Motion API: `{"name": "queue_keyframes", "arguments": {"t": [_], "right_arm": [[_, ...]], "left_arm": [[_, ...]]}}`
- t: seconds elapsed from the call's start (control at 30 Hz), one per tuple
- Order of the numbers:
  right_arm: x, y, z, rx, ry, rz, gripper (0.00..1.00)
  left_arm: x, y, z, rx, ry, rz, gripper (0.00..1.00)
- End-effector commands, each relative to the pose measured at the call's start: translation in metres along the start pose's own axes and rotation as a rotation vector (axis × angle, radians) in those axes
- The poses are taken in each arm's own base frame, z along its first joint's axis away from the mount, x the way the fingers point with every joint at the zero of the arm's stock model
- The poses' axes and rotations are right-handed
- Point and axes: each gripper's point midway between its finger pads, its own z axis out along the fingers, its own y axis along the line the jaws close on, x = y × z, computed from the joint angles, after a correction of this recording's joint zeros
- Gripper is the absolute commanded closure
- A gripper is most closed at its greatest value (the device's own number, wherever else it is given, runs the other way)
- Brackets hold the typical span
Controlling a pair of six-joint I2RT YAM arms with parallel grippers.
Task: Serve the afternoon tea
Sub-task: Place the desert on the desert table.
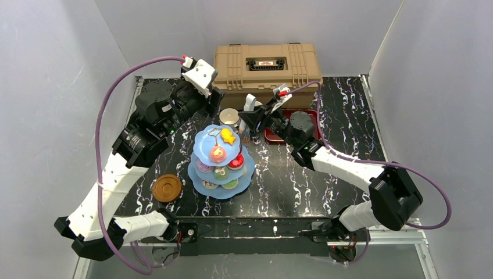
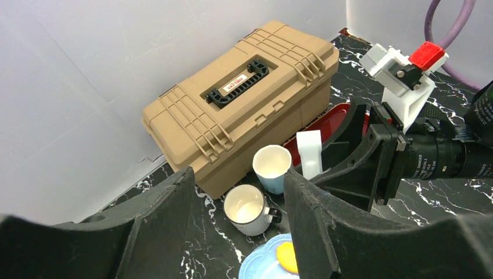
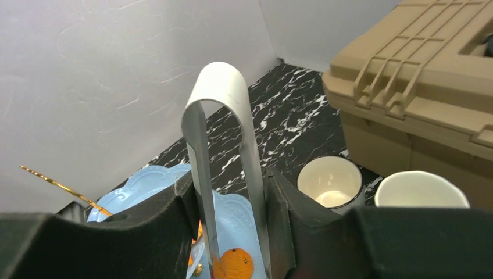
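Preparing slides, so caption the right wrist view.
Right jaws clamp metal tongs beside the blue stand; two mugs and toolbox behind.

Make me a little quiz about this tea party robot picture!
1. True or false: the right hand holds the metal tongs.
2. What colour is the saucer beside the cake stand? A brown, B green, C pink.
3. Fill in: the white mug and the blue mug stand in front of the tan ____.
Key: 1 true; 2 A; 3 toolbox.
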Motion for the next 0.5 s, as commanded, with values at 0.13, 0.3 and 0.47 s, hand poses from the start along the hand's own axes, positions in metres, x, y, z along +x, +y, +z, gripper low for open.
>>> {"name": "queue_keyframes", "arguments": {"t": [0.13, 0.3, 0.47], "right_arm": [[-0.064, 0.017, -0.010, -0.016, -0.203, -0.032, 0.74], [-0.080, 0.020, -0.015, -0.014, -0.239, -0.050, 0.70], [-0.093, 0.004, -0.023, 0.071, -0.263, -0.096, 0.69]], "left_arm": [[-0.014, 0.005, -0.008, -0.012, -0.043, -0.011, 0.44], [-0.015, 0.005, -0.008, -0.012, -0.045, -0.011, 0.44], [-0.014, 0.004, -0.008, -0.009, -0.042, -0.011, 0.44]]}}
